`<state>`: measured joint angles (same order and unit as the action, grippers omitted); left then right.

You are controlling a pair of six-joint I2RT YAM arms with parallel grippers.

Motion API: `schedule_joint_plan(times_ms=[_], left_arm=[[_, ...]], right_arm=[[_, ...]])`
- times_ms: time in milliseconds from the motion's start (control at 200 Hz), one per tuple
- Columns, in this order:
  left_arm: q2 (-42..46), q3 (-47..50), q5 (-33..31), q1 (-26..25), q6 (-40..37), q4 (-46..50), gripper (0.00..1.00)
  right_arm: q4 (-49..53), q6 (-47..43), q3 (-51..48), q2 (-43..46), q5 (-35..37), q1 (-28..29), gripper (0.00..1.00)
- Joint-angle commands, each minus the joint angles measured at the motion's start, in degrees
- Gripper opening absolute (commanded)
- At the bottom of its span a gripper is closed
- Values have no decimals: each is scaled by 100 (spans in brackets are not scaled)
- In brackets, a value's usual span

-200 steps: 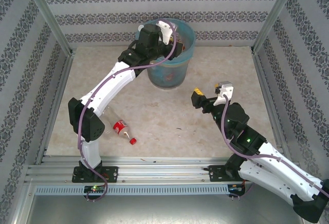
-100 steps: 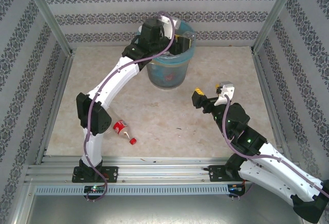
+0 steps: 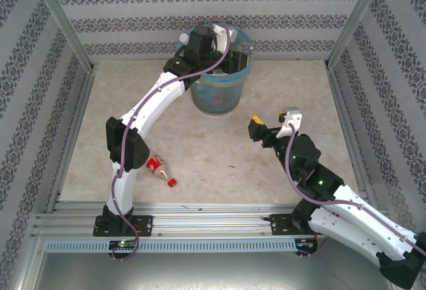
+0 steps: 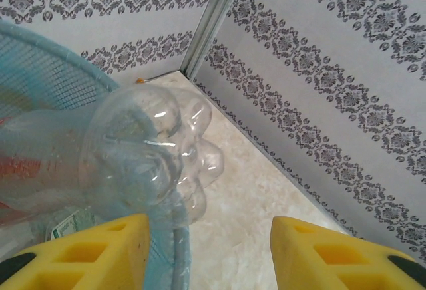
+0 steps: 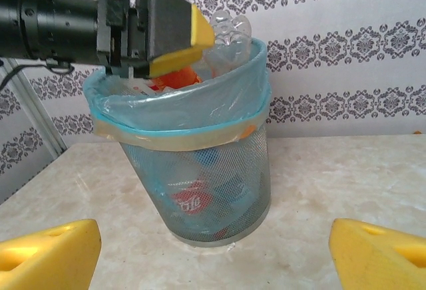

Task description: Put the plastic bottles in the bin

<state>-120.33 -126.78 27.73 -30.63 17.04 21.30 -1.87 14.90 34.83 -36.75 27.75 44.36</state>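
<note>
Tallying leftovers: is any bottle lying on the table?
Yes, a red-capped bottle lies on the table beside the left arm.

Bin (image 3: 216, 98) stands at the back — one bottle (image 3: 158, 167) lies front-left.

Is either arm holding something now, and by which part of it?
Nothing is held. The left fingers stand apart, a bottle lying beside one of them over the bin; the right fingers are open and empty.
</note>
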Motion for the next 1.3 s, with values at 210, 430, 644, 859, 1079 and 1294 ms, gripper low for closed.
schedule_joint_plan(times_ms=[210,430,644,859,1079,1294], left_arm=[[3195,2964,-1095,5,-640,-2059,63],[5346,5600,-3289,108,-1358,-1680,70],[6852,7293,-5034,366,-1579,-1182,89],[7977,8391,-6117,576,-1840,-1768,100],[8422,8535,-6740,749,-2337,-2252,100],[8791,8787,-6986,865,-2671,-2758,100]], right_arm=[[32,-458,961,-1216,-1175,200,82],[-107,-824,1912,-3174,-2069,899,84],[176,-229,3172,-5247,-2388,1540,84],[713,-5,4232,-6784,-2267,2244,87],[1099,188,4753,-7710,-2370,2406,89],[1754,265,5240,-8295,-2321,2398,90]])
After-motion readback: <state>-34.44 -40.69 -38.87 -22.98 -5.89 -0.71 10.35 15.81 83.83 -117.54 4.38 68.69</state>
